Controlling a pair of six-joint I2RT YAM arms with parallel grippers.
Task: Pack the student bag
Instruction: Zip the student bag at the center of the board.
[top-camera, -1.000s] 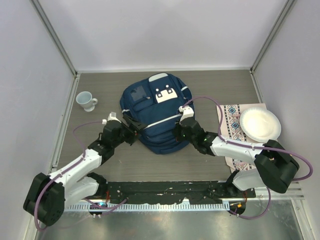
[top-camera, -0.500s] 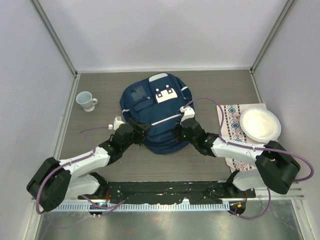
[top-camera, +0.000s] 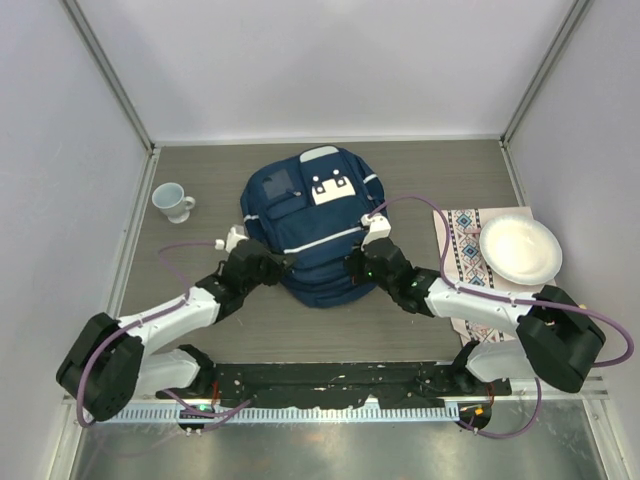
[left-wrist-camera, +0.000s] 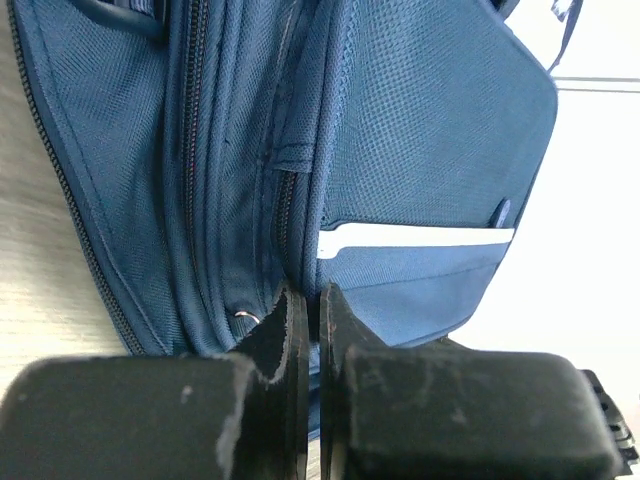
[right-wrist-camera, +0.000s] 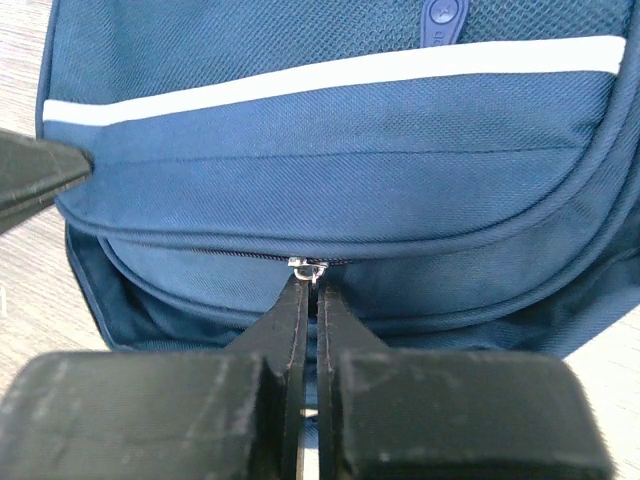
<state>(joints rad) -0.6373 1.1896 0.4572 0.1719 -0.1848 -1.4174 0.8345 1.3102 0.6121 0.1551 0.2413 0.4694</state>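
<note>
The student bag (top-camera: 315, 225), navy with thin white stripes and a white patch, lies flat in the middle of the table. My left gripper (top-camera: 283, 266) is at its lower left edge. In the left wrist view it (left-wrist-camera: 308, 300) is shut on a fold of the bag's fabric (left-wrist-camera: 420, 150) beside a zip line. My right gripper (top-camera: 355, 262) is at the bag's lower right side. The right wrist view shows it (right-wrist-camera: 310, 285) shut on the small metal zipper pull (right-wrist-camera: 308, 266) of a closed zip, under a white stripe on the bag (right-wrist-camera: 350, 150).
A white cup (top-camera: 172, 201) stands at the left of the table. A white plate (top-camera: 519, 249) rests on a patterned cloth (top-camera: 463, 250) at the right. Grey walls enclose the table on three sides.
My left gripper has moved right to the bag's edge and closed from open onto its fabric. The right gripper has stayed shut in almost the same place.
</note>
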